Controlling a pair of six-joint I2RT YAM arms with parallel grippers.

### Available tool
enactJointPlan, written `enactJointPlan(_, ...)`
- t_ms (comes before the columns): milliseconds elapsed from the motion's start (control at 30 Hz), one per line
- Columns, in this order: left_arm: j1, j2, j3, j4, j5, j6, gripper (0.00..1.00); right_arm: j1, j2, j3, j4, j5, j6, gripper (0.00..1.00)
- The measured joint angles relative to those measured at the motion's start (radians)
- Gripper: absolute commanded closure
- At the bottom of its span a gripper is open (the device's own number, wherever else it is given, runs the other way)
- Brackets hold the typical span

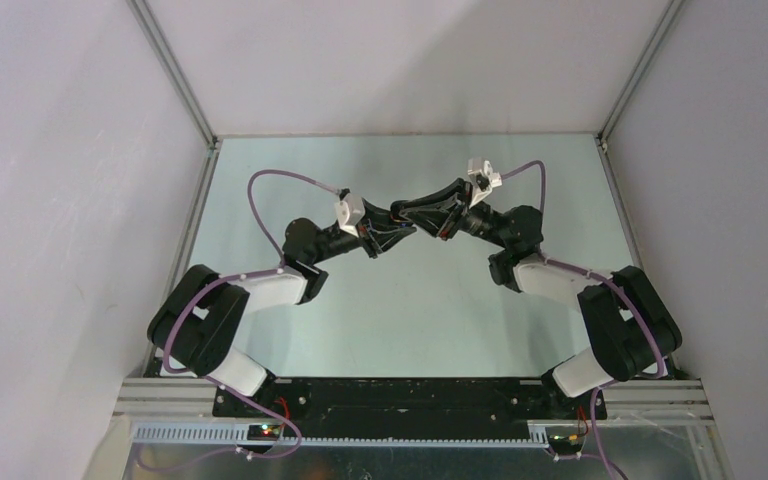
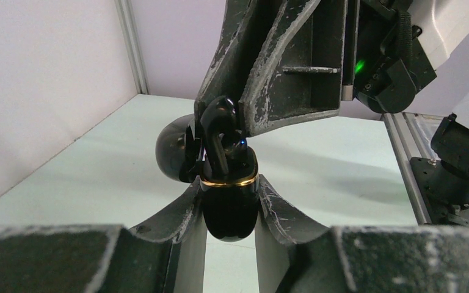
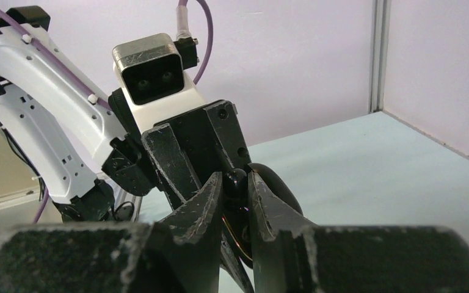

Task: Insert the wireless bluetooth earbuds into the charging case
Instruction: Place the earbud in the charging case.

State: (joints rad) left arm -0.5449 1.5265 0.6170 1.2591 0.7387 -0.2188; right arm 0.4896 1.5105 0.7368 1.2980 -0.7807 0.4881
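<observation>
Earbud [image 2: 218, 125], black and glossy, sits pinched between the fingers of the right gripper [image 3: 235, 182], which are closed tightly on its rounded head. In the left wrist view those fingers come down from 12 o'clock, and the earbud's stem hangs toward 6 o'clock, reaching the mouth of the charging case [image 2: 229, 210]. Whether the stem is fully seated inside cannot be told.

The charging case is black with a gold band [image 2: 229, 181] around its open rim. It is upright, clamped on both sides by the left gripper [image 2: 228, 195], whose fingers press against its walls at 9 and 3 o'clock. Its lid [image 2: 172, 152] is swung open toward 9 o'clock, just beside the earbud. A small blue light [image 2: 243, 143] glows inside the mouth, at about 4 o'clock from the earbud's head.

From above, the two grippers meet tip to tip over the pale green table [image 1: 400, 320], slightly toward 12 o'clock from its middle, the left arm reaching in from 7 o'clock and the right arm from 4 o'clock. Both case and earbud are held up off the table.

In the right wrist view, the left arm's camera [image 3: 152, 70] faces the lens at 11 o'clock from the earbud, with a purple cable [image 3: 204, 36] looping above it.
</observation>
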Motion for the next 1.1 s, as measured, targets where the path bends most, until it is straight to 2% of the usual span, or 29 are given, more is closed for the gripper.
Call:
enactJointPlan(500, 0.005, 0.0, 0.0, -0.005, -0.004, 0.005, 0.98, 0.013, -0.007, -0.019, -0.005, 0.066, 0.044, 0.8)
enactJointPlan(1100, 0.032, 0.0, 0.0, -0.073, -0.013, 0.1, 0.97, 0.017, -0.035, -0.005, -0.192, 0.119, 0.067, 0.78)
